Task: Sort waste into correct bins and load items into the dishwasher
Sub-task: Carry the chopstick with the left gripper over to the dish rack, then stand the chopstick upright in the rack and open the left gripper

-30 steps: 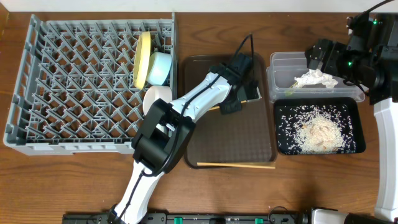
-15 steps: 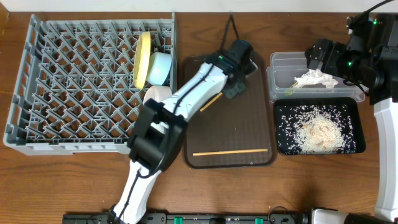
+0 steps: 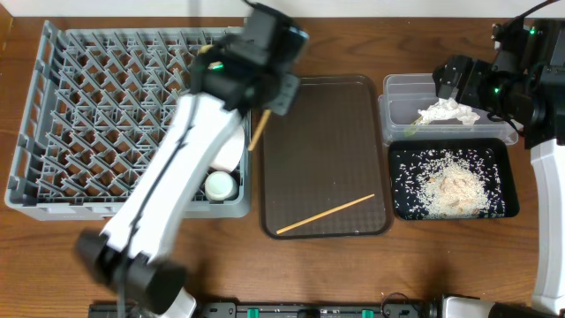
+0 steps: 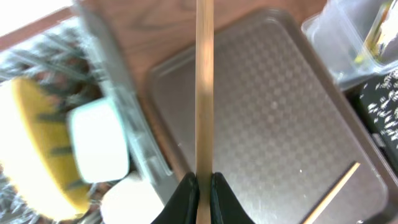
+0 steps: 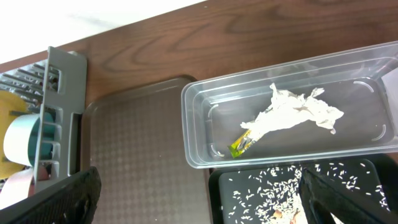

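Note:
My left gripper (image 4: 203, 194) is shut on a wooden chopstick (image 4: 204, 93) and holds it over the gap between the grey dish rack (image 3: 53, 190) and the brown tray (image 3: 353, 106); overhead it is blurred (image 3: 267, 95). A second chopstick (image 3: 325, 215) lies slanted on the brown tray. The yellow plate (image 4: 31, 143), light blue bowl (image 4: 99, 149) and white bowl (image 4: 134, 202) stand in the rack. A white cup (image 3: 219, 184) sits in the rack too. My right gripper (image 5: 205, 205) is open and empty above the clear tub (image 5: 199, 134), which holds the napkin (image 5: 292, 112) and green wrapper (image 5: 242, 144).
The black tray (image 3: 402, 208) in front of the clear tub holds the rice scraps (image 3: 450, 185). The brown tray lies between the rack and the two bins. My right arm (image 3: 530, 79) stands at the far right.
My left gripper has lifted one chopstick off the brown tray and swung left toward the rack. The other chopstick has turned slanted on the tray. The right arm has not moved.

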Action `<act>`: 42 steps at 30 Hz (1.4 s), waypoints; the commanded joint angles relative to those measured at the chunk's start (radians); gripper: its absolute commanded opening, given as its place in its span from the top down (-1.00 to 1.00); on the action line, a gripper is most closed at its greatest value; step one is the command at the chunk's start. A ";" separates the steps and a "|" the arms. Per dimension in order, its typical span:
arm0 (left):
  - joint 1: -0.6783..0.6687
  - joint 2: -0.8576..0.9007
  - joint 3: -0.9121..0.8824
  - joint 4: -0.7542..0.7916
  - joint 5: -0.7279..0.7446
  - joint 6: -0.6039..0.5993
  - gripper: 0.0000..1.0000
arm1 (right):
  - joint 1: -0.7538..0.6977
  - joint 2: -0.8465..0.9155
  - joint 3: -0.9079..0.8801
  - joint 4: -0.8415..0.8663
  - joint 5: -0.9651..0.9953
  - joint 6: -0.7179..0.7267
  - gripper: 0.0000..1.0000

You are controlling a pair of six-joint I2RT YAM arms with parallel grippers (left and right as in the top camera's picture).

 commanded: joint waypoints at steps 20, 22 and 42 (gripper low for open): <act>0.359 0.050 -0.258 -0.003 -0.119 -0.059 0.85 | -0.003 0.003 0.002 -0.001 -0.004 0.008 -0.99; 0.359 0.058 -0.285 0.030 -0.122 -0.035 0.84 | -0.003 0.003 0.002 -0.001 -0.004 0.008 -0.98; 0.385 0.083 -0.336 0.114 -0.183 -0.021 0.21 | -0.003 0.003 0.002 -0.001 -0.004 0.008 -0.98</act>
